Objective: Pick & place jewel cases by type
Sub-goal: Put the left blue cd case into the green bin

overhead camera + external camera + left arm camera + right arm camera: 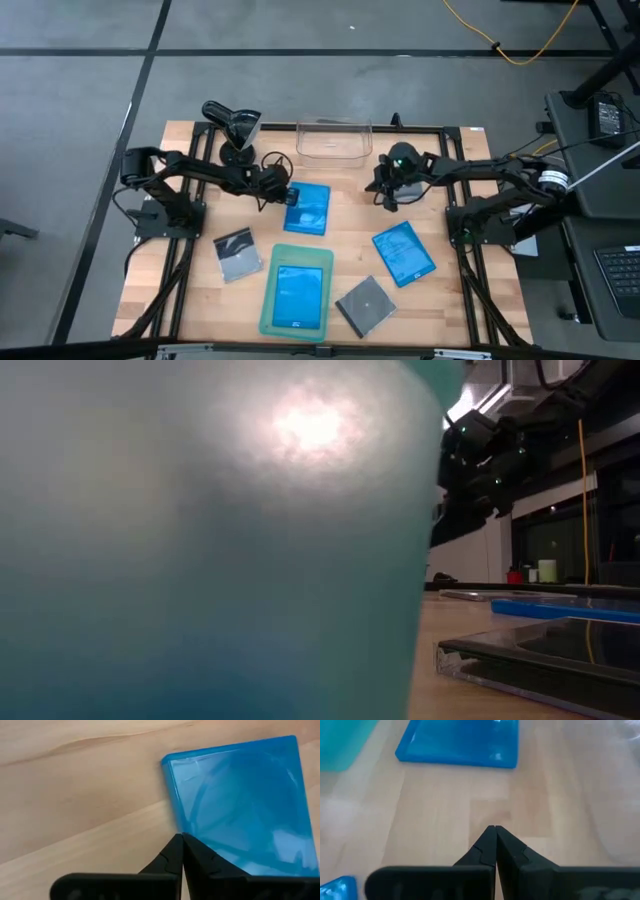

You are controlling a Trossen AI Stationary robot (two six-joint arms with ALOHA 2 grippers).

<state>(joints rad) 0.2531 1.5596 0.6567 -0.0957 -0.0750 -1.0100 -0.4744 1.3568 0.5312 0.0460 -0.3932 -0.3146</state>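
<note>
A bright blue jewel case [308,208] lies flat on the wooden table, left of centre. My left gripper [290,195] is shut, and its tips [181,836] stand at that case's left edge [172,795]. My right gripper [388,200] is shut above bare wood [492,827], right of that case [460,742]. A second blue case [403,252] lies to the right. A third blue case [298,293] lies in the pale green tray [268,300]. Two dark grey cases [237,254] [365,303] lie flat near the front. My left gripper comes slanting down from the table's left, and its shut tips meet at the blue case's left edge [179,822]. Whether they touch the case, I cannot tell. The case lies flat on the table.
A clear plastic bin [334,140] stands at the far edge, between the arms. In the low view the tray's wall [200,540] fills most of the picture. Beside it show a grey case [540,660] and a blue case [570,608]. Bare wood lies between the cases.
</note>
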